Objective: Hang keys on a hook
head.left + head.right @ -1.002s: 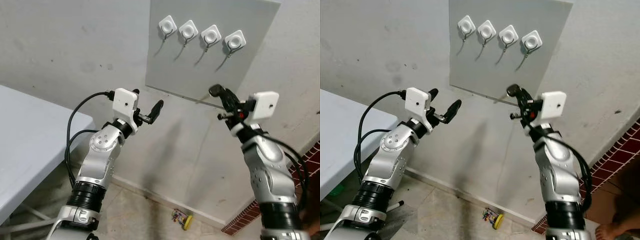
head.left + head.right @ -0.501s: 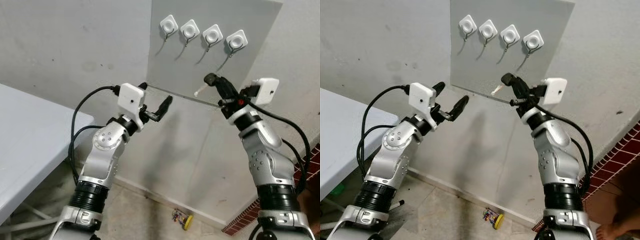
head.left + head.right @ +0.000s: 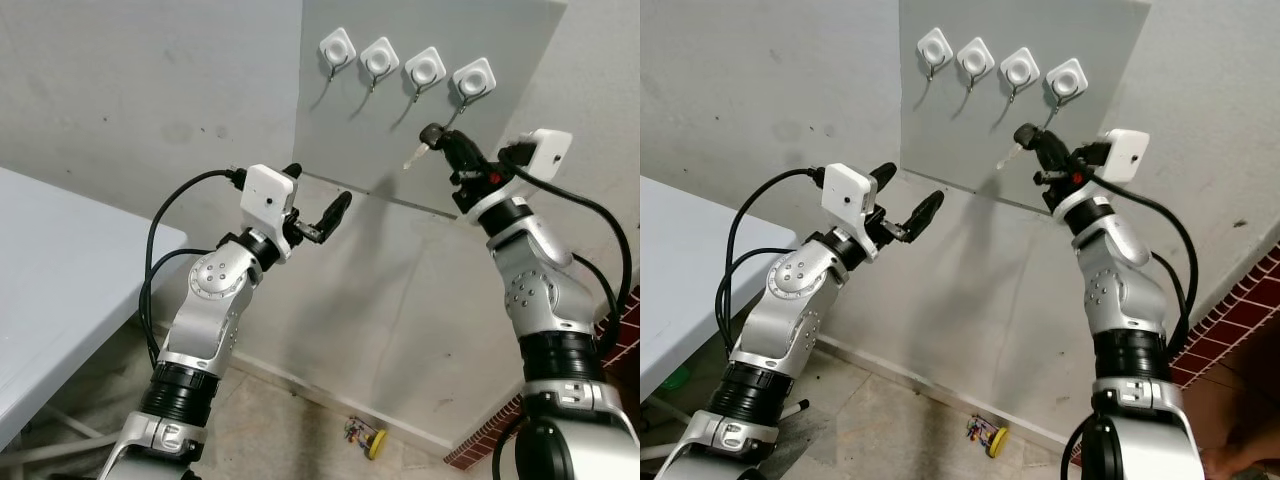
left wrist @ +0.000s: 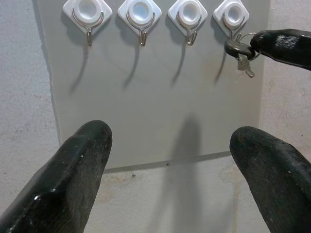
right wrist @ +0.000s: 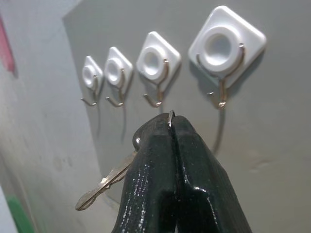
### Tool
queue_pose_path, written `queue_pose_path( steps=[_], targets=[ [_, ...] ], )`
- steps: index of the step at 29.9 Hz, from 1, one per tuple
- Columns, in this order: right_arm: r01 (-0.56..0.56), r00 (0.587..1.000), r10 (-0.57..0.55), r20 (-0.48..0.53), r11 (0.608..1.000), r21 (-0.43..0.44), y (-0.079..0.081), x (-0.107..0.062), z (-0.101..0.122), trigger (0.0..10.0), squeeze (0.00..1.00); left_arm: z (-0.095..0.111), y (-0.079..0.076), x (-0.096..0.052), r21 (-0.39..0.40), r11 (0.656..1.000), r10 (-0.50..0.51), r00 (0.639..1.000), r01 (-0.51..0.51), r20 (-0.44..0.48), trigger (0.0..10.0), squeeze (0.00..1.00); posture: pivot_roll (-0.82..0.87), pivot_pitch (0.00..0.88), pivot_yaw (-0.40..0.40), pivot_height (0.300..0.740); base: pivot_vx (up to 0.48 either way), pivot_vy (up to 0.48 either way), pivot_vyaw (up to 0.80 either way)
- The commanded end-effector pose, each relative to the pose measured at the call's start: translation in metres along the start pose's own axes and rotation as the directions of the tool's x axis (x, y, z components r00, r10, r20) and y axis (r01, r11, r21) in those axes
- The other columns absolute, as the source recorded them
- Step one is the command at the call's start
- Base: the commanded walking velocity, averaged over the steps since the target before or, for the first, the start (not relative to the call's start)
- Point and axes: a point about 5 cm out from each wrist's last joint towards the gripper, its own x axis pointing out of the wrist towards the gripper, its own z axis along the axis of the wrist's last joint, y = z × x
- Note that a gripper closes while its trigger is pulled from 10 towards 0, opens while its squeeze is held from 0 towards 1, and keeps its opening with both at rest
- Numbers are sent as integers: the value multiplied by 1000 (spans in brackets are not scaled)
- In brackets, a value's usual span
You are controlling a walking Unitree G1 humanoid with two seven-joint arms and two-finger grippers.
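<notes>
A grey board (image 3: pixel 340 130) on the wall carries a row of white square hooks. My right gripper (image 3: pixel 438 138) is shut on the ring of a set of keys (image 5: pixel 104 183), which hang to the side of its tips. It is raised just below and in front of the rightmost hook (image 3: pixel 471 80), whose wire end (image 5: pixel 221 97) lies a short way beyond the ring. My left gripper (image 3: pixel 318 198) stands open lower down, in front of the board's bottom left corner, holding nothing. From the left wrist the keys (image 4: pixel 243 60) hang right by that hook (image 4: pixel 233 15).
A white table (image 3: pixel 50 280) stands at the left against the wall. A small yellow toy (image 3: pixel 365 437) lies on the floor by the skirting, and red brick tiling (image 3: pixel 610 330) shows at the right. A person's foot is at the bottom right corner in the right eye view.
My right gripper has risen and moved toward the board with the keys, from below its lower edge up to just under the rightmost hook. The left arm shifted slightly right and up.
</notes>
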Motion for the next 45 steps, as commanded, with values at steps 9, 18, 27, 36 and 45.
queue_pose_path(
  steps=[9, 18, 27, 36, 45],
  targets=[
    [11, 999, -12, 46, 1000, 19, -11, 13, 16, 10000, 0, 5, -3, 0, 9, 1000, -13, 1000, 13, 7, 10000, 0, 27, 0, -88, 740, 0, 0, 0],
    [20, 998, -23, 53, 998, 61, -15, 21, 20, 10000, 0, 6, -2, 0, 7, 1000, -5, 1000, 5, 6, 10000, 0, 33, 0, -92, 740, 0, 0, 0],
    [45, 996, -59, 70, 983, 179, -21, 24, 21, 10000, 0, 6, 0, -2, 7, 1000, 6, 1000, -6, 7, 10000, 0, 42, 0, -98, 740, 0, 0, 0],
    [-3, 997, -7, 76, 992, 128, -19, 22, 17, 10000, 0, 6, 0, -4, 7, 1000, 15, 1000, -15, 3, 10000, 0, 45, 0, -98, 740, 0, 0, 0],
    [-66, 990, 47, 134, 988, 140, -15, 20, 22, 10000, 0, 6, 1, -2, 10, 1000, 19, 1000, -19, 3, 10000, 0, 45, 0, -98, 740, 0, 0, 0]
  ],
)
